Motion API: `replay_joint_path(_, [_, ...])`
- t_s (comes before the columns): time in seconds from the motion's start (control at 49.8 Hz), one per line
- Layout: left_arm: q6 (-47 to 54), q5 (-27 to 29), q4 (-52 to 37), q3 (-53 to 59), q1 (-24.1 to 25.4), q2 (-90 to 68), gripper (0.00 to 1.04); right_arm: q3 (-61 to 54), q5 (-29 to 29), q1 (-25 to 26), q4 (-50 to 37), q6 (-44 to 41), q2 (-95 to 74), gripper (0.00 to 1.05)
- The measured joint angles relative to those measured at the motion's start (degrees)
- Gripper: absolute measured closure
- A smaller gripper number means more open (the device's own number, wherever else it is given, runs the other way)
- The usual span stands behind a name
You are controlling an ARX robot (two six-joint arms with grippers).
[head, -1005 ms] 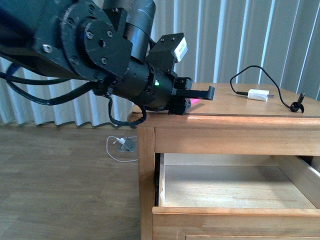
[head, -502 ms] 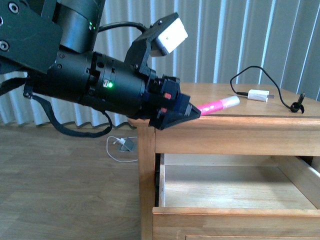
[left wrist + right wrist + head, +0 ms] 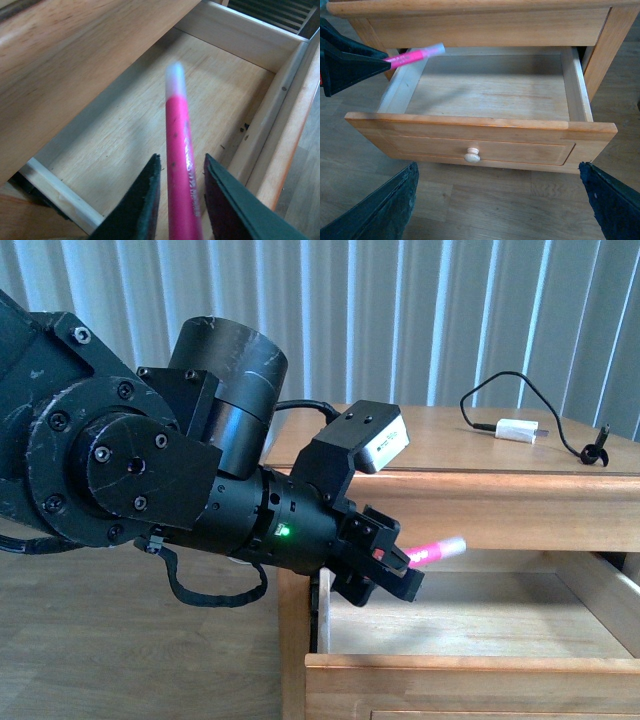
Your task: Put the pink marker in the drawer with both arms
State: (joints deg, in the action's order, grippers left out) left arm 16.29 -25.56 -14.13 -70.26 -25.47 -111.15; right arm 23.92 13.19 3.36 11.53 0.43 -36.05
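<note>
My left gripper (image 3: 395,570) is shut on the pink marker (image 3: 432,550), held over the left end of the open wooden drawer (image 3: 470,665). In the left wrist view the marker (image 3: 179,170) sticks out between the two black fingers (image 3: 145,200), white cap forward, above the drawer's light floor (image 3: 115,135). In the right wrist view the marker (image 3: 412,57) hangs over the drawer's left side wall (image 3: 397,90). My right gripper (image 3: 497,200) is open and empty, in front of the drawer's front panel and pale round knob (image 3: 472,155), above the floor.
A white charger block (image 3: 517,430) with a black cable (image 3: 560,420) lies on the table top (image 3: 440,445). A white cable and plug (image 3: 245,530) lie on the wooden floor left of the table. Blinds hang behind.
My left arm has come down from the table top with the marker, which now sits below the table's edge over the open drawer.
</note>
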Motion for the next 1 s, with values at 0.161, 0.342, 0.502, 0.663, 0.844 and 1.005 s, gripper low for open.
replay_joint_path(0.161, [0.02,1.27,-0.09,-0.28,-0.94,-0.04,0.52,0.00,0.00,0.00,0.00,0.00,0.00,0.08])
replay_joint_path(0.342, [-0.26,8.68,-3.50,0.00,-1.55,0.42,0.25,0.00,0.00,0.00,0.00,0.00,0.00,0.08])
replay_joint_path(0.502, [-2.47,18.08,-4.94,2.03,-1.14,4.66,0.04,0.00,0.00,0.00,0.00,0.00,0.00,0.08])
replay_joint_path(0.663, [-7.52,24.04,-4.59,5.95,0.24,10.84,0.06,0.00,0.00,0.00,0.00,0.00,0.00,0.08])
replay_joint_path(0.844, [-12.50,26.10,-5.20,12.70,2.56,19.17,0.06,0.00,0.00,0.00,0.00,0.00,0.00,0.08])
replay_joint_path(1.005, [-17.99,27.47,-5.75,24.48,5.25,34.51,0.06,0.00,0.00,0.00,0.00,0.00,0.00,0.08])
